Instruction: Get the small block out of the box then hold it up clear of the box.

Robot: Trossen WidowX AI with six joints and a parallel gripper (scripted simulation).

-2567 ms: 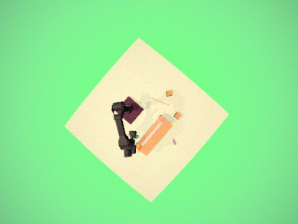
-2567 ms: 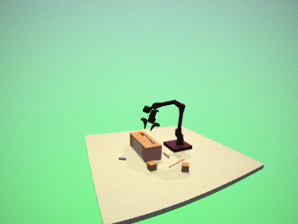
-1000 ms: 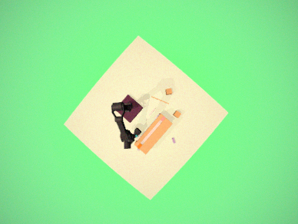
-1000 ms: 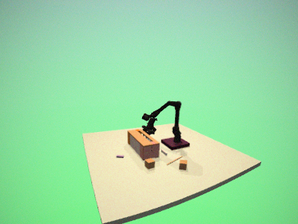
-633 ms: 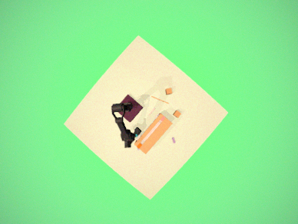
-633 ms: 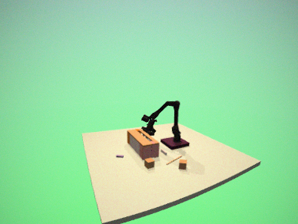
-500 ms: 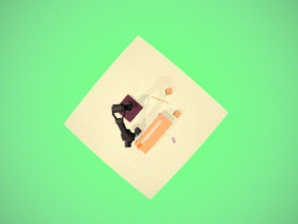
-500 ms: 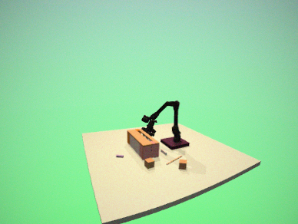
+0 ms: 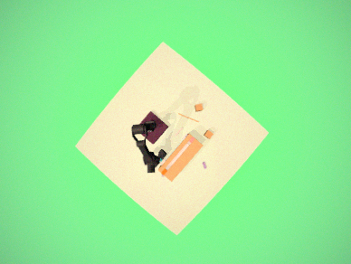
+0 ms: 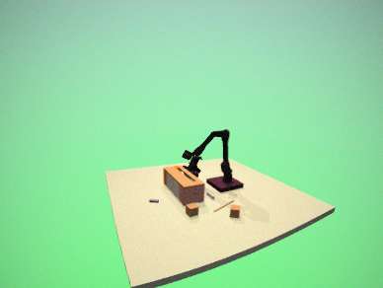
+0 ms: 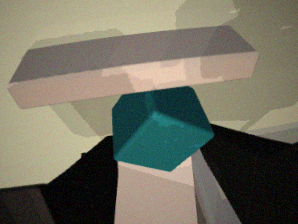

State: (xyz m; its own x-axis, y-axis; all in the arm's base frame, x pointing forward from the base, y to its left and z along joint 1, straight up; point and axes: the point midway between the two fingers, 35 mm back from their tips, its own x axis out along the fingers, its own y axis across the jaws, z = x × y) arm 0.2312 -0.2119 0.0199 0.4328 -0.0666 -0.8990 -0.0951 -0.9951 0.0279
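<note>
A cream, diamond-shaped table (image 9: 113,136) is seen from above. Near its middle lies a long orange box (image 9: 181,158), running parallel to the edge that joins the table's left and top corners. Just beside the box, on the side toward the left corner, a dark maroon base plate (image 9: 154,127) carries a black robot arm (image 10: 217,140). The arm rises, bends and reaches down to the end of the box that points toward the table's bottom corner.

The claw (image 9: 158,159) hangs low beside that end of the box. From the camera on the wrist, a teal block (image 11: 160,130) fills the centre of the view. One corner is turned toward the lens. The claw's two dark fingers come up from the lower left and lower right and meet the block's left and right sides. The claw stands about half open and is closed on the block. Under the block a pale strip (image 11: 152,195) runs toward the camera. Behind it a pale bar (image 11: 135,65) lies crosswise. Whether the block rests on the strip or is raised off it cannot be told.

Other things lie scattered on the table. One small orange cube (image 9: 208,134) sits just beside the box end that faces the right corner. Another orange cube (image 9: 198,107) lies farther toward the top corner. A thin tan stick (image 9: 188,117) lies between that second cube and the base plate. A tiny purple piece (image 9: 204,165) lies on the far side of the box from the arm.
</note>
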